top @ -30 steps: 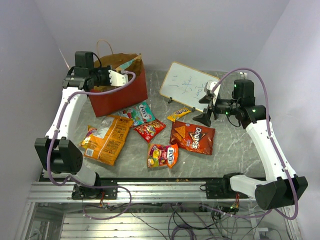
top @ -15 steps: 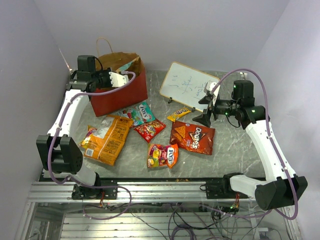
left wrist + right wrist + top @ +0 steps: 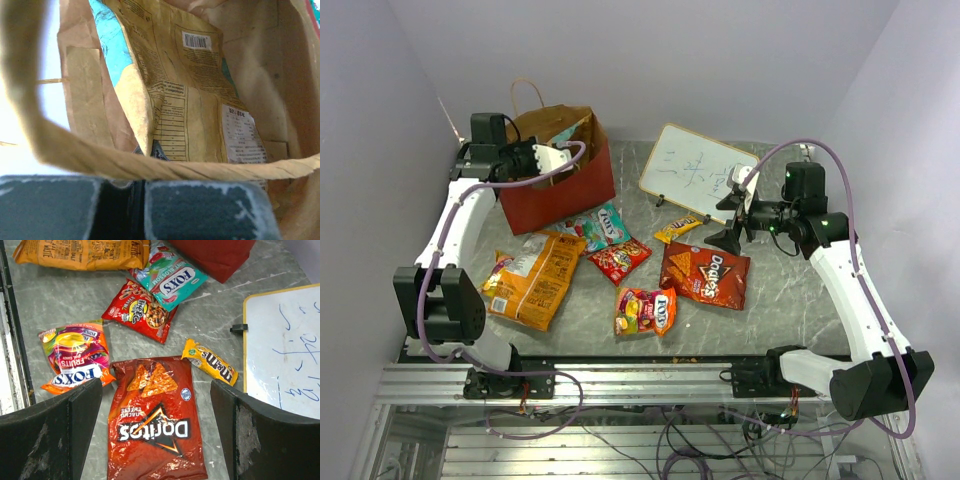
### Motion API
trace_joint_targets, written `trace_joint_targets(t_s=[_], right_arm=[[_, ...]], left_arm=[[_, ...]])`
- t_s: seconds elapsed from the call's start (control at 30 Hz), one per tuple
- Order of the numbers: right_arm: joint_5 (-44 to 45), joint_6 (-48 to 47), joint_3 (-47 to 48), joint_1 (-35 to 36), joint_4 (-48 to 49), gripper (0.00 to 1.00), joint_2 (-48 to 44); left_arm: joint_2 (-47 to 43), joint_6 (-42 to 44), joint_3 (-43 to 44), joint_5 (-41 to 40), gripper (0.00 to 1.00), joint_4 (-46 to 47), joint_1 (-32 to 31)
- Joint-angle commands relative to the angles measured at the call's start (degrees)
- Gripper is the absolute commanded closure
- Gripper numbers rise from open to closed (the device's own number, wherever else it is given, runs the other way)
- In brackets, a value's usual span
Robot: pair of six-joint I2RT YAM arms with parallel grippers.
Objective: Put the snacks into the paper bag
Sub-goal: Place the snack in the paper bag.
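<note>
The red paper bag [image 3: 565, 190] stands at the back left, a tan chip bag [image 3: 190, 100] inside it. My left gripper [image 3: 558, 157] is shut at its front rim, the twisted handle [image 3: 200, 169] taut across the fingertips. On the table lie an orange chip bag [image 3: 532, 275], a teal Fox's pack [image 3: 600, 225], a small red packet [image 3: 618, 258], a Fox's fruits pack [image 3: 645, 310], a yellow M&M's pack [image 3: 677, 228] and a Doritos bag [image 3: 705, 273]. My right gripper [image 3: 732, 218] hangs open above the Doritos bag [image 3: 155, 425], touching nothing.
A whiteboard [image 3: 695, 170] with writing leans at the back right, close behind the right gripper and next to the M&M's pack [image 3: 210, 361]. Purple walls close in on three sides. A metal rail [image 3: 640, 380] runs along the table's near edge.
The left gripper has come down slightly, and the bag has hardly moved. The right arm has hardly moved.
</note>
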Motion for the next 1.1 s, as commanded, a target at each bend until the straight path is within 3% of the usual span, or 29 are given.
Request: trace_joint_targets(t_s=[0.0, 0.47, 1.07], right_arm=[[-1.1, 0.33, -0.87, -0.49, 1.23, 0.11, -0.87], [-1.01, 0.37, -1.7, -0.49, 1.71, 0.1, -1.29], [-1.21, 0.2, -2.06, -0.48, 1.76, 0.1, -1.15]], left_arm=[[0.05, 0.25, -0.11, 2.23, 0.93, 2.95, 0.51], [4.37, 0.3, 6.65, -0.47, 0.83, -5.19, 0.49], [4.34, -0.7, 6.12, -7.89, 0.7, -2.53, 0.55]])
